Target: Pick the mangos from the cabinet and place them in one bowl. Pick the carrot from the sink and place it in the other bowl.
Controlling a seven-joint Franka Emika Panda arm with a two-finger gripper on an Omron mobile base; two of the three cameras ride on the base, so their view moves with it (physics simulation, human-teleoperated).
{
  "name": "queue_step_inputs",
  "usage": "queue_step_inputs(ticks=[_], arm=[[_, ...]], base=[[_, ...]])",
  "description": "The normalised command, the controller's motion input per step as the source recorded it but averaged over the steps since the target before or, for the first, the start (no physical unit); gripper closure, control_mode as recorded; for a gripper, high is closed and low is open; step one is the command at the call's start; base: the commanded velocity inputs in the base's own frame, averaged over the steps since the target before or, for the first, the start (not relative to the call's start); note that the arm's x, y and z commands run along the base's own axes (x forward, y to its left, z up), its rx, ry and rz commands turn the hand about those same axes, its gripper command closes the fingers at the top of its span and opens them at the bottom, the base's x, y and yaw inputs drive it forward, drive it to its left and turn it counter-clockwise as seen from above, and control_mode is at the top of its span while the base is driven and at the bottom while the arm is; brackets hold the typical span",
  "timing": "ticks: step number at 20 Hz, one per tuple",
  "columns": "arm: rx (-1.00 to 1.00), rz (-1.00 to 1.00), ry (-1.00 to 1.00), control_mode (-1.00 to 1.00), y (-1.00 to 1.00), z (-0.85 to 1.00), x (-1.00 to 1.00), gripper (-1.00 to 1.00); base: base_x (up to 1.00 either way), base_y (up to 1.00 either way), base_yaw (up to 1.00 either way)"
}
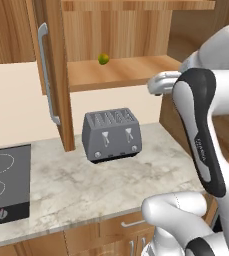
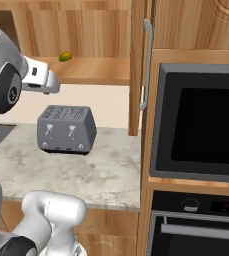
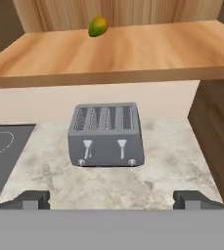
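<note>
Pincer (image 3: 111, 199) fully open and empty, aimed over the toaster (image 3: 106, 135), with 1 mango (image 3: 98, 26) lying above and ahead on the cabinet (image 3: 133, 53) shelf.

A rendered home kitchen. A pale marble-patterned counter (image 1: 86, 185) runs along a cream wall, with warm-brown wooden drawers and short silver pulls beneath it. On the counter stands a grey four-slot toaster (image 1: 111, 134). To its left, a flat black cooktop (image 1: 3, 182) with ring marks is set into the counter. Above hangs an open wooden cabinet (image 1: 116, 70) with a plank shelf and a long vertical silver bar handle (image 1: 46, 75) on its open door; one small yellow-green mango (image 1: 103, 59) sits on the shelf. To the right, a tall wooden unit holds a built-in black oven (image 2: 201, 125), with a second appliance panel below it.
</note>
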Motion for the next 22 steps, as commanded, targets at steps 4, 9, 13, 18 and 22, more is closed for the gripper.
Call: queue_step_inputs(ticks=[4,9,13,18,22], arm=[[0.0,0.0,-0.13,-1.0,0.27,0.35,0.62,-1.0],[0.0,0.0,-0.04,-1.0,0.28,0.03,0.55,-1.0],[0.0,0.0,0.0,-1.0,0.38,0.16,0.28,-1.0],[0.0,0.0,0.0,-1.0,0.26,0.04,0.53,-1.0],[0.0,0.0,0.0,-1.0,0.1,0.0,0.74,-1.0]], base=[[0.0,0.0,0.0],[0.0,0.0,0.0],[0.0,0.0,0.0],[0.0,0.0,0.0],[0.0,0.0,0.0]])
